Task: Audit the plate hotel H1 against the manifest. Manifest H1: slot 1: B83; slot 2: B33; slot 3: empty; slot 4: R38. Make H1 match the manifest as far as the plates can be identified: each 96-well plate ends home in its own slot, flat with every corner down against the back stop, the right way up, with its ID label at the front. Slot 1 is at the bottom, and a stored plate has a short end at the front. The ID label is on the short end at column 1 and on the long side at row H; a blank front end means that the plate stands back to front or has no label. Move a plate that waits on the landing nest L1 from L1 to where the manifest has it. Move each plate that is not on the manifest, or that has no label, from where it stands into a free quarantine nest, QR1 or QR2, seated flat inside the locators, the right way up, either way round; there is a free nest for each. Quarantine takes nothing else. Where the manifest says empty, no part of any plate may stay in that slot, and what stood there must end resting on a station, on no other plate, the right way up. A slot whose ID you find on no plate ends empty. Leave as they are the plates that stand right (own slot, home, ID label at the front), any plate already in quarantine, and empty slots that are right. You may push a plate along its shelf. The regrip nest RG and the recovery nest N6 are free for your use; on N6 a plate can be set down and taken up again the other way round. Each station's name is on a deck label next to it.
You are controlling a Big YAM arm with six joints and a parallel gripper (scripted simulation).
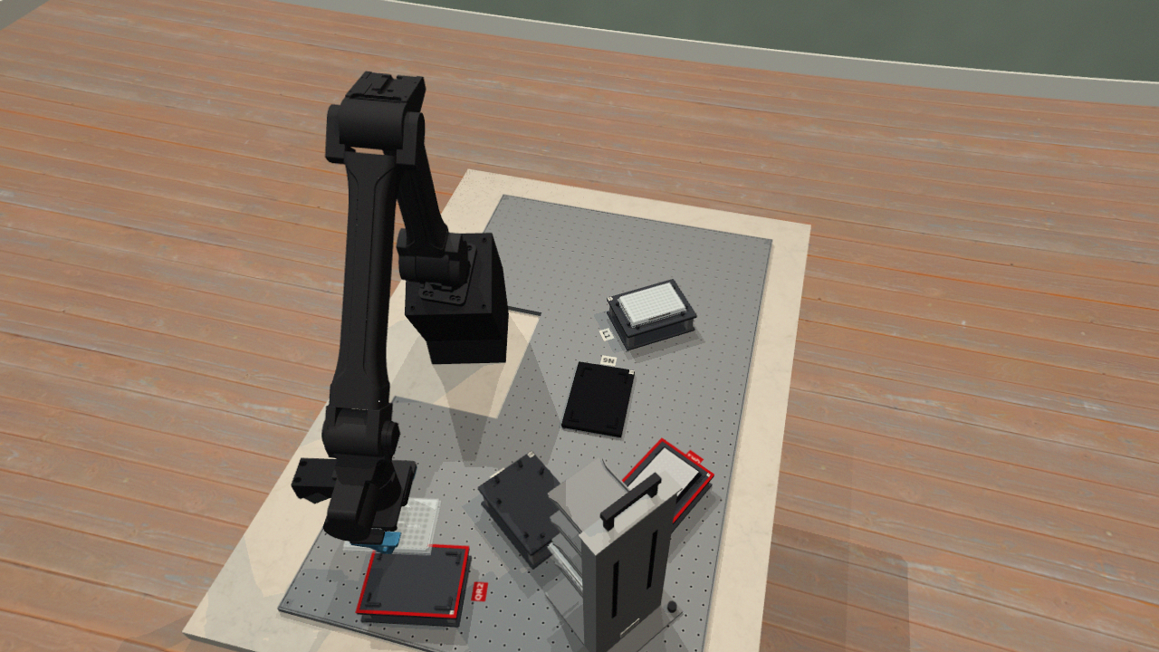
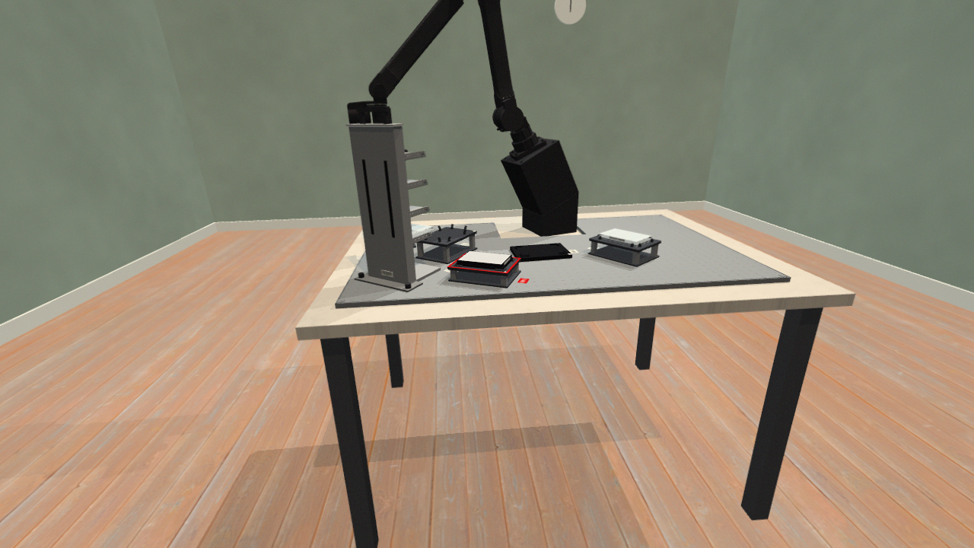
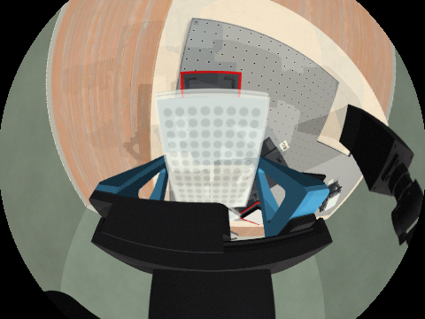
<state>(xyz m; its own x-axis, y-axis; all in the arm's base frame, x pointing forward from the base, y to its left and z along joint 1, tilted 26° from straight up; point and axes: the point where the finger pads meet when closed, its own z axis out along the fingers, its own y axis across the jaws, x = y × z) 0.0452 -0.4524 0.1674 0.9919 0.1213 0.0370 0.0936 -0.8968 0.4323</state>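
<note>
My gripper (image 1: pixel 390 538) is shut on a clear 96-well plate (image 1: pixel 418 523) and holds it in the air just beside the red-framed quarantine nest QR2 (image 1: pixel 413 581), which holds nothing. In the wrist view the plate (image 3: pixel 212 135) sits between the blue fingers, with QR2 (image 3: pixel 211 81) beyond its far end. No label shows on the plate. The plate hotel H1 (image 1: pixel 624 559) stands at the front right; its slots are mostly hidden. Another plate (image 1: pixel 652 305) lies on the landing nest L1. Quarantine nest QR1 (image 1: pixel 671 478) holds a plate.
The regrip nest RG (image 1: pixel 518 498) with upright pins stands between QR2 and the hotel. The flat black nest N6 (image 1: pixel 598 397) lies mid-deck. The arm's base block (image 1: pixel 457 300) is at the back left. The deck edge runs close to QR2.
</note>
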